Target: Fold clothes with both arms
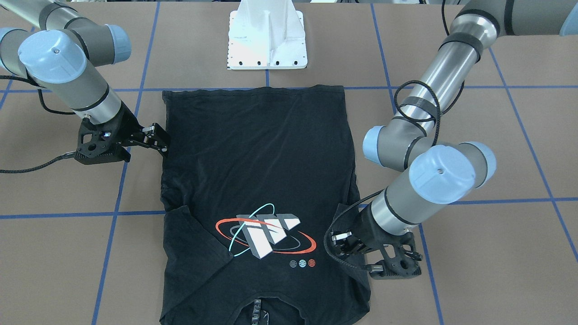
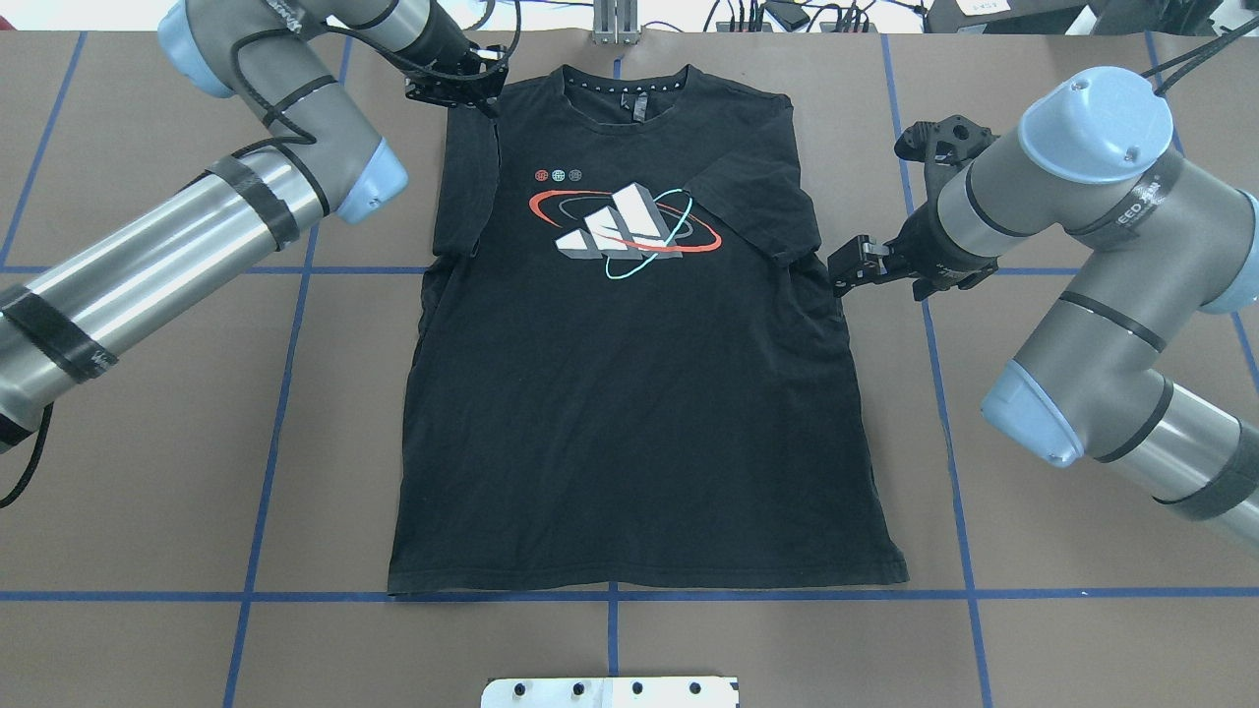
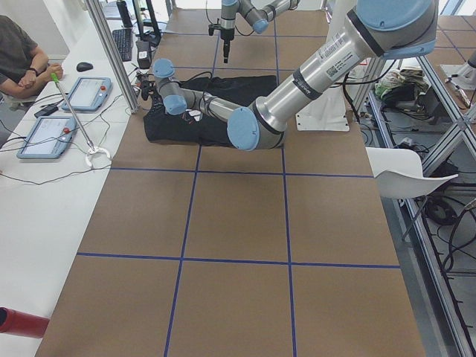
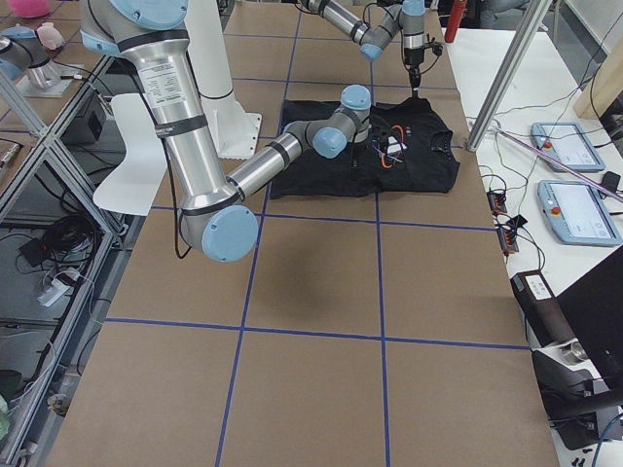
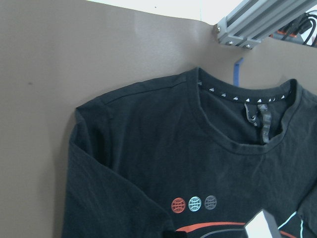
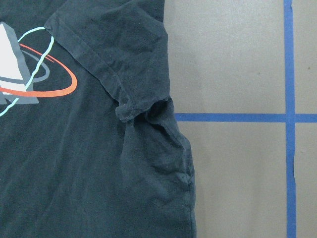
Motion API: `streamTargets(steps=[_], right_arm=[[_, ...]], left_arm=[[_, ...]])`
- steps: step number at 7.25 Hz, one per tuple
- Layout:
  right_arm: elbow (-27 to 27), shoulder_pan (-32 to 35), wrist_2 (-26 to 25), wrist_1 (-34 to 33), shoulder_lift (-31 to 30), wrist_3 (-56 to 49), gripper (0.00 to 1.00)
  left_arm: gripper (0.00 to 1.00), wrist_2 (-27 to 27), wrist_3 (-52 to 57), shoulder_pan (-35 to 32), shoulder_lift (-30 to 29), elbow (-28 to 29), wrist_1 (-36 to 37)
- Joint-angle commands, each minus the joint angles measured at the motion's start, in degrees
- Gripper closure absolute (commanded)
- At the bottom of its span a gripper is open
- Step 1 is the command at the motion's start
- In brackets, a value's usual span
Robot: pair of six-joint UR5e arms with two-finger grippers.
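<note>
The black T-shirt point(image 2: 629, 393) lies flat on the brown table, logo side up, with its collar at the far edge from the robot. The right short sleeve is folded inward onto the chest; the left is still being folded over. The red, teal and white logo point(image 2: 625, 221) and the three dots point(image 2: 558, 176) are in full view. My left gripper point(image 2: 470, 90) hovers at the shirt's left shoulder corner, looks closed and holds the left sleeve; it also shows in the front-facing view point(image 1: 338, 243). My right gripper point(image 2: 838, 275) is at the shirt's right side edge by the armpit, looks open and empty; it also shows in the front-facing view point(image 1: 166, 144).
The white pedestal point(image 1: 267, 36) stands just behind the shirt's hem. Blue tape lines point(image 2: 285, 393) grid the table. An aluminium frame post point(image 5: 257, 20) is beyond the collar. A seated operator point(image 3: 18, 59) and control tablets point(image 3: 89, 93) are at the far side.
</note>
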Motion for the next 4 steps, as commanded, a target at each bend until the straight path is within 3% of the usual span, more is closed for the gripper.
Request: streamTargets(steps=[1,2,3,4], right_arm=[[-0.33,-0.09,-0.15,0.00,-0.01,0.01,0.00],[-0.42,-0.09,-0.23,0.00,-0.01,0.01,0.00],[-0.42,0.00,-0.15,0.00,-0.01,0.01,0.00],[-0.42,-0.09,-0.15,0.00,-0.01,0.01,0.00]], left_arm=[[1.00,4.19,-0.56,1.25,-1.42,2.19,-0.46],[0.95,4.28,-0.64,1.61,-1.50,2.29,-1.07],[0.02,5.24,-0.73,2.13,-1.51,2.20,-1.51],[0.01,5.34,-1.34,2.66,-1.85,1.50,-1.61]])
